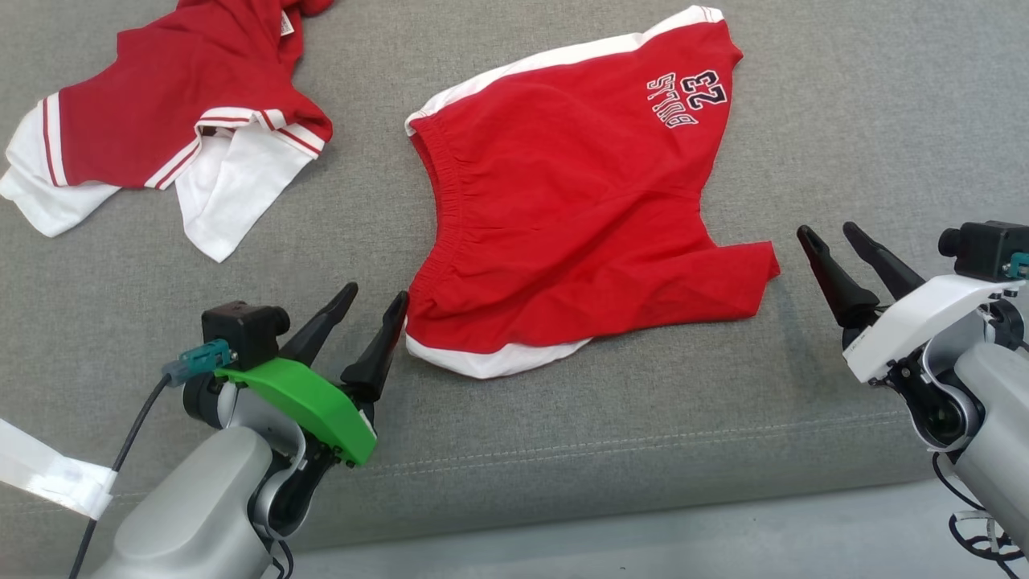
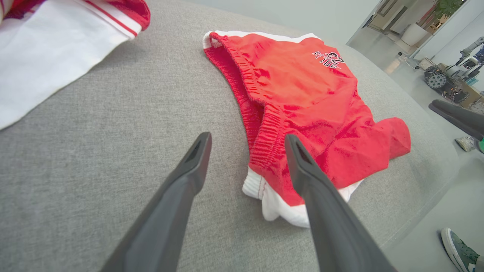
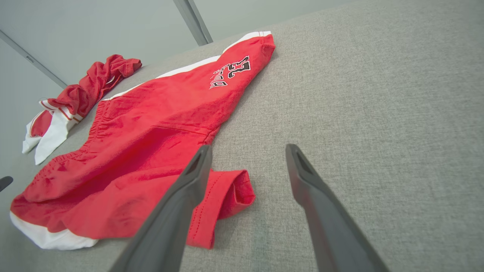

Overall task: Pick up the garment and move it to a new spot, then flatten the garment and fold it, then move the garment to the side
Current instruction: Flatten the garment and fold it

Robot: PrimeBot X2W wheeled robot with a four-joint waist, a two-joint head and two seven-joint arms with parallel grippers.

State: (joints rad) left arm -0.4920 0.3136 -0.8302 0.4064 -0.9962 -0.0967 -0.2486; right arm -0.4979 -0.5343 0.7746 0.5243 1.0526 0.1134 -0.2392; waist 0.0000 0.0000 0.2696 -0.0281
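Note:
The garment (image 1: pixel 579 201) is a pair of red shorts with white side stripes and a "23" print, lying spread on the grey cushion, one leg folded across at the near side. My left gripper (image 1: pixel 376 296) stands open just left of the near waistband corner, holding nothing. In the left wrist view the shorts (image 2: pixel 310 105) lie ahead of the open left gripper (image 2: pixel 247 138). My right gripper (image 1: pixel 826 230) stands open a little right of the folded leg hem. The right wrist view has the hem (image 3: pixel 227 196) beside the open right gripper (image 3: pixel 247 149).
A second red and white garment (image 1: pixel 169 112) lies crumpled at the far left of the cushion. The cushion's front edge (image 1: pixel 611 490) runs just below both grippers, with pale floor beyond. A person's shoe (image 2: pixel 459 249) is on the floor in the left wrist view.

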